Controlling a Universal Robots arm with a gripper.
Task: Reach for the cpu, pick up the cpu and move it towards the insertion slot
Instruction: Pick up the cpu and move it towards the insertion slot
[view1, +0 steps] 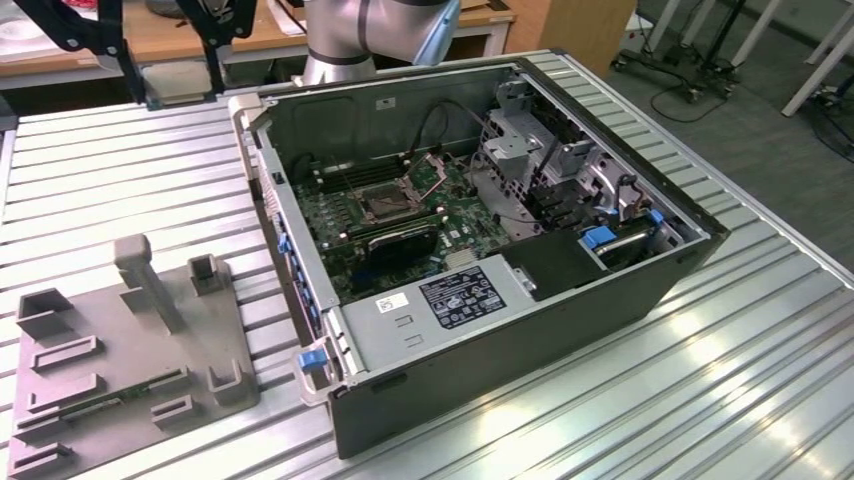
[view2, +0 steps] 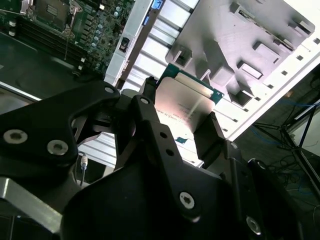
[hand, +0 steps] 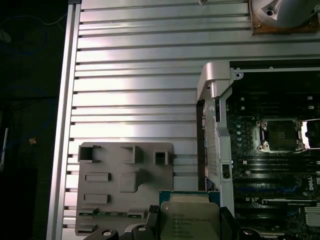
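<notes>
The cpu (hand: 190, 217) sits clamped between the gripper's (view2: 182, 117) fingers, lifted clear above the grey fixture (hand: 125, 187) on the table (hand: 140, 75). Pickup looks done; the slot (hand: 280, 136) inside the open computer case (view1: 641, 300) lies well apart, so the carry remains.

cpu (view2: 182, 102): shiny metal top | pincer (view2: 181, 131): matt blk | fixture (hand: 125, 187): matt grey plastic | table (hand: 135, 75): ribbed metal

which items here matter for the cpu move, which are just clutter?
Job:
- cpu, held in the tool, lifted off the table
- insertion slot on the motherboard, empty

Lying about:
- grey fixture
- memory stick in the fixture
- power supply
- slatted table
</notes>
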